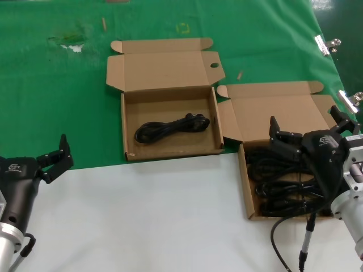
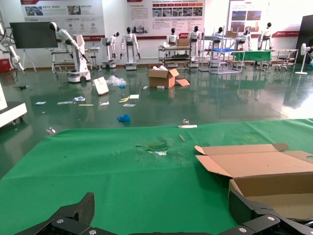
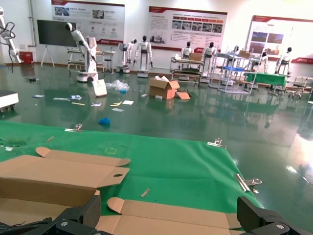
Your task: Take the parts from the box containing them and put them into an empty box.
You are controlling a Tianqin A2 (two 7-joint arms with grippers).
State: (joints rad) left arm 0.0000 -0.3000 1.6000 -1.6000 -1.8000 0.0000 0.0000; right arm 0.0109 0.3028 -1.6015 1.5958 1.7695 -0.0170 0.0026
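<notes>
A brown carton (image 1: 129, 127) lies open mid-table with one black looped power cord (image 1: 173, 126) in it. Its twin carton (image 1: 247, 195) lies to the right at the front and holds several black cords (image 1: 272, 184). My right gripper (image 1: 306, 120) hovers open and empty just above those cords. The right wrist view shows its open gripper (image 3: 171, 213) over that carton's lid (image 3: 186, 223). My left gripper (image 1: 57, 156) is open and empty at the front left, away from both cartons. The left wrist view shows it (image 2: 164, 208) over green cloth, with the middle carton (image 2: 259, 171) ahead.
Green cloth (image 1: 57, 85) covers the far table; the front is white (image 1: 159, 215). Metal clips (image 1: 326, 44) hold the cloth at the right edge. A torn patch (image 1: 71, 42) is at far left. My own thin cable (image 1: 306, 238) hangs by the right arm.
</notes>
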